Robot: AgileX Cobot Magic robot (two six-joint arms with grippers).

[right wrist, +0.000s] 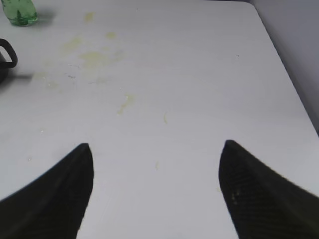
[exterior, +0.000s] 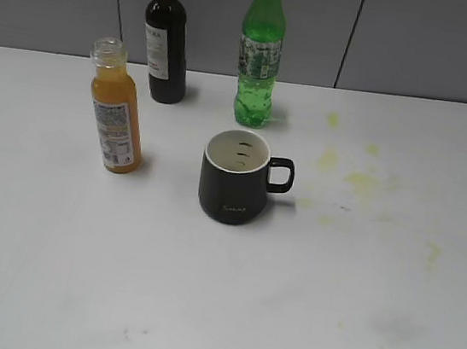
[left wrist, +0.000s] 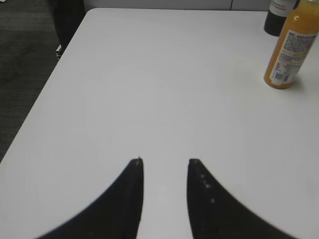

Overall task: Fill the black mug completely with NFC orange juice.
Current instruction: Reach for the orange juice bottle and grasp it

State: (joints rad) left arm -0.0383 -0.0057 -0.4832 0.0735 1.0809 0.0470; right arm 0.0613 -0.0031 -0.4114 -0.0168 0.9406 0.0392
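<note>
Setting resembles a lab or office test station. A bare white counter (exterior: pixel 368 330) carries yellowish stains (exterior: pixel 362 181) at right. Plain grey panelled wall (exterior: pixel 423 44) runs along the far edge; dark carpeted floor (left wrist: pixel 25 74) lies left.

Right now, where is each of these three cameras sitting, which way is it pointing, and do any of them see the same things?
Exterior view: raised in front of the table, slanting down at the mug, juice bottle, wine bottle and green bottle; no robot parts show.
Left wrist view: on the left arm, looking over its open, empty left gripper toward the juice bottle.
Right wrist view: on the right arm, over the wide-open right gripper, facing the stained tabletop.
Shared: exterior and left wrist both show the juice bottle; exterior and right wrist share the green bottle.
</note>
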